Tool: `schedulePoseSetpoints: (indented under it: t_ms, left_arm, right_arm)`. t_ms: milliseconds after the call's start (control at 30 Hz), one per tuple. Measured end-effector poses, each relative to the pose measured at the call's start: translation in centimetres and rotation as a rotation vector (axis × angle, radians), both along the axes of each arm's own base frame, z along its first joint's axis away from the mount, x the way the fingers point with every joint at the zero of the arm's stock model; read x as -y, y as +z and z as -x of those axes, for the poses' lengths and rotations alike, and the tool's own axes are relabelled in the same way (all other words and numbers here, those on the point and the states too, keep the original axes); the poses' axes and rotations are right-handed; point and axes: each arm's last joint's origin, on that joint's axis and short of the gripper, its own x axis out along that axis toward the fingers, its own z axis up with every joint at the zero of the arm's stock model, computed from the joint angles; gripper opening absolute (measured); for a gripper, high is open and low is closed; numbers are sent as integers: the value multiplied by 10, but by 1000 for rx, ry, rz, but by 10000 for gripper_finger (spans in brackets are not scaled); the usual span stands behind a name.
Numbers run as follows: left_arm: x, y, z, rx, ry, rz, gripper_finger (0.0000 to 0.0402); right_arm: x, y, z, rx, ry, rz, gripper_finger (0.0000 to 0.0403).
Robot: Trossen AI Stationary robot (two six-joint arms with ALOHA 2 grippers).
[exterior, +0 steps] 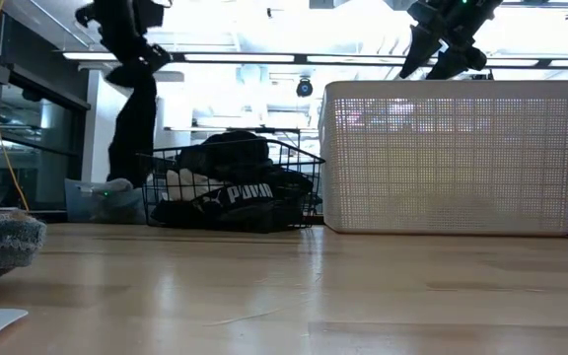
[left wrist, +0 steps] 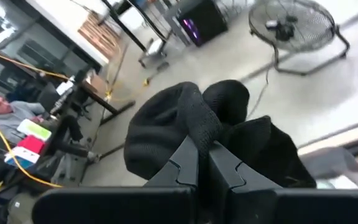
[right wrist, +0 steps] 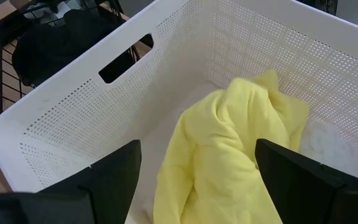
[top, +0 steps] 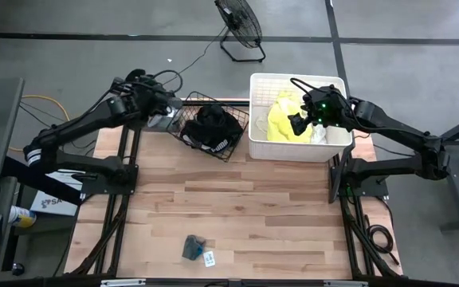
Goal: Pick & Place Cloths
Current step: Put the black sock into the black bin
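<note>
We see the bench [top: 237, 203] mostly bare in front, with the wire basket [top: 210, 130] and white tub [top: 297, 119] crowding its far edge. The left tool [left wrist: 204, 163], raised beside the basket, pinches a black cloth [left wrist: 185, 127]. The right tool [right wrist: 194, 177] hangs wide above the yellow cloth [right wrist: 229, 146] in the tub.

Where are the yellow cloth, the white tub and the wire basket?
yellow cloth [right wrist: 229, 149]: right wrist view, on its bunched upper fold.
white tub [exterior: 442, 158]: low view, on the perforated front wall.
wire basket [top: 238, 144]: high view, on the rim nearest the tub.
</note>
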Motion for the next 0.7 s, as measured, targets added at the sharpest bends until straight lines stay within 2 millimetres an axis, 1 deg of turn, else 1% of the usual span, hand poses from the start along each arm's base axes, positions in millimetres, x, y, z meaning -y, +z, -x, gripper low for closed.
schedulePoseSetpoints:
  t_ms: [133, 233, 533, 700]
  left_arm:
    - [-14, -11, -6, -30, 13, 71, 0]
    - [-23, -21, -6, -42, 15, 155, 0]
    - [-44, -47, 4, 38, -11, 523, 0]
    - [-49, -59, 10, 59, 16, 704, 0]
  right_arm:
    - [0, 0, 0, 0, 0, 0, 307]
    - [0, 0, 0, -2, 0, -1, 307]
    - [0, -1, 1, -5, -2, -12, 307]
    - [0, -1, 1, -5, -4, -14, 307]
